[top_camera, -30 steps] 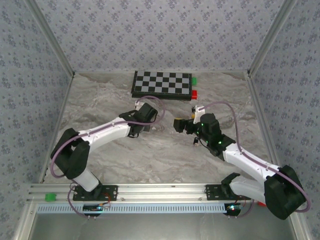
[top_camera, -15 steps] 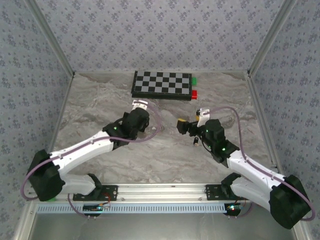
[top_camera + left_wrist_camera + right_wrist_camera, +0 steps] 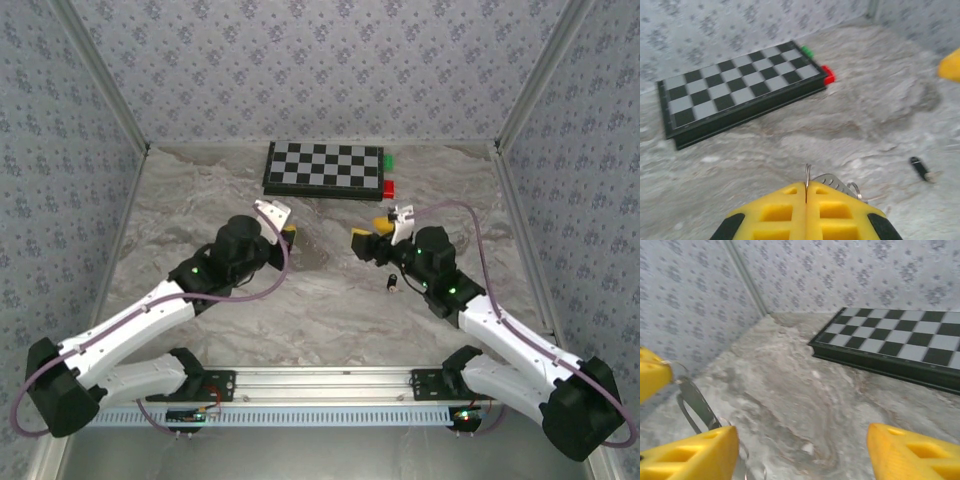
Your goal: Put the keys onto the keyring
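My left gripper [image 3: 806,186] is shut on the keyring [image 3: 807,174], a thin silver loop pinched edge-on between its yellow fingers, with a small perforated metal tab and a tiny ring beside it. In the right wrist view the keyring [image 3: 694,402] hangs below the left gripper's yellow finger [image 3: 651,376]. The key [image 3: 921,168], black head and short metal part, lies loose on the marble table [image 3: 392,284]. My right gripper [image 3: 802,440] is open, holds nothing and faces the left gripper [image 3: 286,231] across a short gap [image 3: 367,234].
A folded chessboard [image 3: 325,168] lies at the back of the table, with a green block [image 3: 388,160] and a red block [image 3: 389,187] at its right end. Patterned walls enclose the marble table [image 3: 200,200] on three sides.
The left arm's elbow has swung down and to the left while its gripper stayed near the table's middle with the keyring. The right gripper edged up. The key has not moved.
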Controlling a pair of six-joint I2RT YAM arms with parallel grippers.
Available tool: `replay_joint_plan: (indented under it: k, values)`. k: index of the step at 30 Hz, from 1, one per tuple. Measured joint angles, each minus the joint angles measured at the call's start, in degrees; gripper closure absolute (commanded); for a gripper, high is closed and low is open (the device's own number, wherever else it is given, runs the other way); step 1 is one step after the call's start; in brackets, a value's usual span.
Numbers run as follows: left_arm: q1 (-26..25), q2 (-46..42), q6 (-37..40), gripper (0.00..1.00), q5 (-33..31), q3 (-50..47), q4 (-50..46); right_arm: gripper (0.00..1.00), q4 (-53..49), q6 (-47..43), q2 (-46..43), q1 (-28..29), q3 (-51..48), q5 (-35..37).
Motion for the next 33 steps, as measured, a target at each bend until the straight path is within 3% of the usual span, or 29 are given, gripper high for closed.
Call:
replay_joint_plan:
  k: [6, 12, 25, 33]
  values:
    - [3.6, -2.4, -1.6, 1.0, 13.3, -2.4, 3.8, 0.57, -0.9, 1.7, 2.1, 0.0, 3.6, -5.9]
    - [4.0, -2.4, -2.2, 1.0, 21.5, -2.6, 5.6, 0.6, -0.6, 2.3, 2.9, 0.0, 4.0, -11.8]
    - [6.4, -2.1, -7.0, 1.0, 32.3, -2.6, 10.6, 0.67, 6.7, 5.8, 6.0, 0.0, 4.5, -24.0]
    - [8.9, 1.2, -17.6, 1.0, 34.8, -2.6, 14.1, 0.67, 9.7, 9.2, 7.7, 0.0, 5.3, -26.0]
